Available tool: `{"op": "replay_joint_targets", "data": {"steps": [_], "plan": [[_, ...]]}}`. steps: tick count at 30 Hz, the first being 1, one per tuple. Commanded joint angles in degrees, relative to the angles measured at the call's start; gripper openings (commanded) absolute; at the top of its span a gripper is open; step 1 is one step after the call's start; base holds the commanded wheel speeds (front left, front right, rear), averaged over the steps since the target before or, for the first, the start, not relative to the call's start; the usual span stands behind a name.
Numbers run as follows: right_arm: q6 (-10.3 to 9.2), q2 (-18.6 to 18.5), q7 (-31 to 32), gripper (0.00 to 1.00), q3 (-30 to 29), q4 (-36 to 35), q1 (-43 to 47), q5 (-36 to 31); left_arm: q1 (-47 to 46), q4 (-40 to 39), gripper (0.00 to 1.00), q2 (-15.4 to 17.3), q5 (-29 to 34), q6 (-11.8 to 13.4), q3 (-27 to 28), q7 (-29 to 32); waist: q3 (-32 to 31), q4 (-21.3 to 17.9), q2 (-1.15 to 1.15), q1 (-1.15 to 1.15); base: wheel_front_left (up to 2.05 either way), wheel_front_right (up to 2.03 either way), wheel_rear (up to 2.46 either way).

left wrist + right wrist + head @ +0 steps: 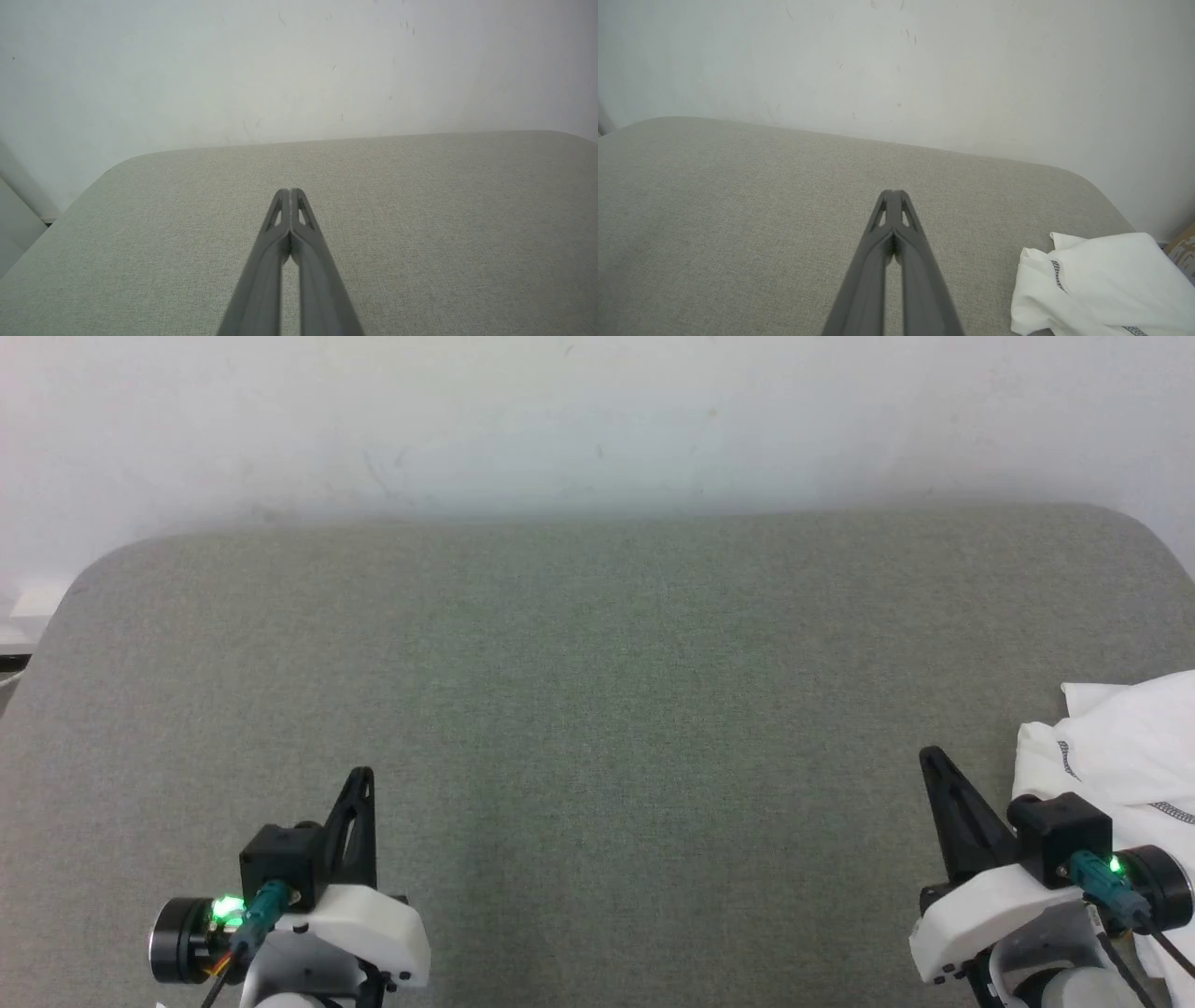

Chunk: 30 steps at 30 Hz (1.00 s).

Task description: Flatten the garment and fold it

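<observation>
Shirt (1120,747) lies in a heap by the right gripper (929,756), and both grippers are closed with nothing in them.

The right gripper has its two dark fingers (878,261) pressed tip to tip, and they point over the grey table (597,663) to the white wall (597,420). Just to the right of them is the shirt, bunched up at the right edge of the table. In the right wrist view it does not touch the fingers. It is white, and a dark zigzag seam (1057,275) runs down one fold. The left gripper (362,777) is at the lower left of the head view, well apart from the shirt. Its fingers are pressed together too and hold nothing. Neither gripper touches the table. A green light (224,907) glows on each wrist.
</observation>
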Motion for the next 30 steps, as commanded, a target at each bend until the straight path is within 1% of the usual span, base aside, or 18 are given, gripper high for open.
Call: {"op": "replay_joint_targets", "data": {"steps": [1,30], "plan": [[-0.12,0.2,-0.4,0.00,0.0,0.1,-0.9,-0.4,-0.7,0.1,0.00,-0.3,0.4,-0.1,0.2,0.0,0.0,0.0,0.00,0.00,0.00,0.00,0.00],[-0.12,0.2,-0.4,0.00,0.0,0.1,-0.9,-0.4,-0.7,0.1,0.00,-0.3,0.4,-0.1,0.2,0.0,0.0,0.0,0.00,0.00,0.00,0.00,0.00]]}}
